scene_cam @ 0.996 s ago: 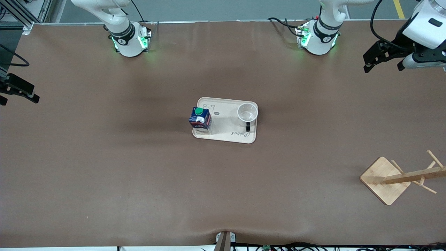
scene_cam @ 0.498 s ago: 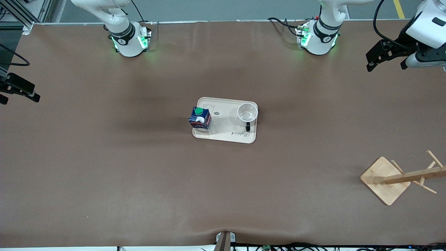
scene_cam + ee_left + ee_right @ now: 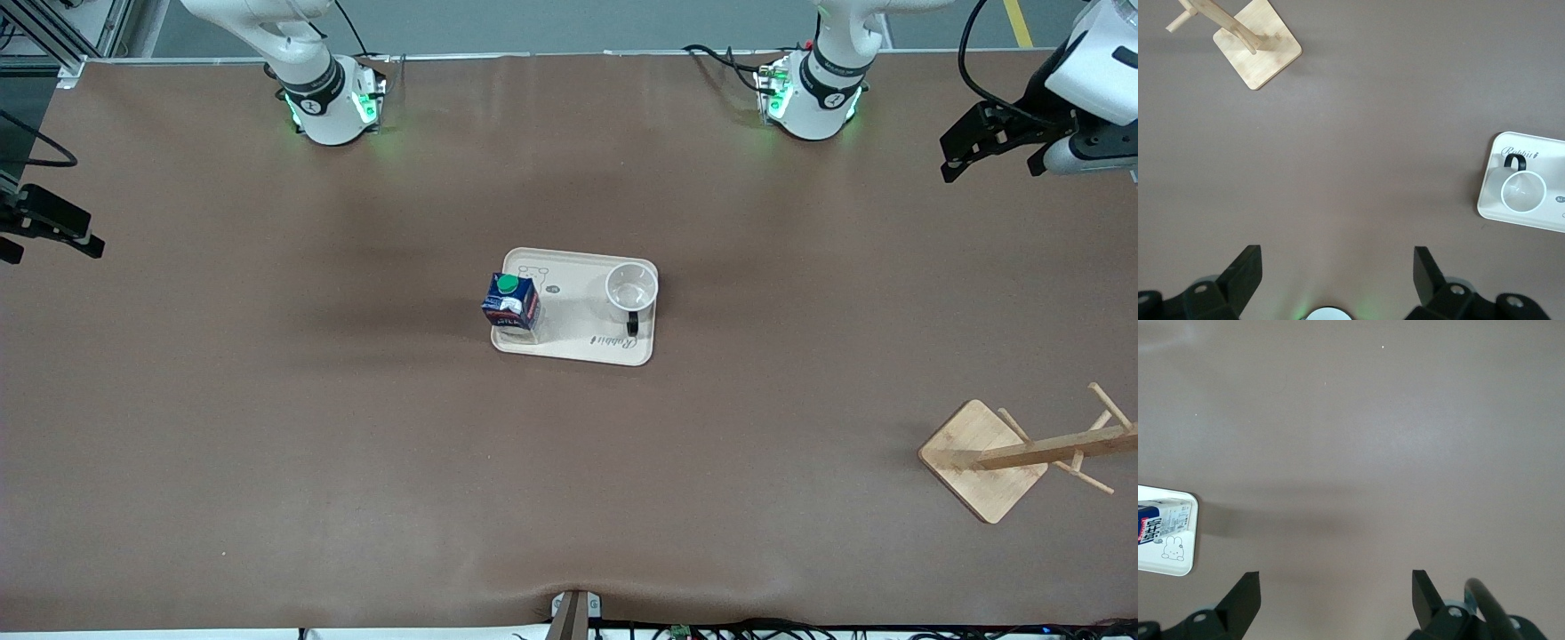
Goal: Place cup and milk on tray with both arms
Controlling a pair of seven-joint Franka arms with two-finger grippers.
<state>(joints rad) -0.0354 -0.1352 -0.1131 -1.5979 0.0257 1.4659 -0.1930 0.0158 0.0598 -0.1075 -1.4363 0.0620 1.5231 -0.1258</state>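
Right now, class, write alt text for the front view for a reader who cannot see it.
A milk carton and a white cup stand upright on a cream tray mid-table. The open left hand and right hand hang empty at the table's ends, with a wooden rack near the left arm's end.

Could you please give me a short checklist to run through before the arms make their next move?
1. Milk upright on the tray: ok.
2. Cup upright on the tray, apart from the milk: ok.
3. Left hand open, holding nothing, over the table's left-arm end: ok.
4. Right hand open, holding nothing, over the table's right-arm end: ok.
5. Wooden rack well away from the tray: ok.
6. Anything inside the cup: no.
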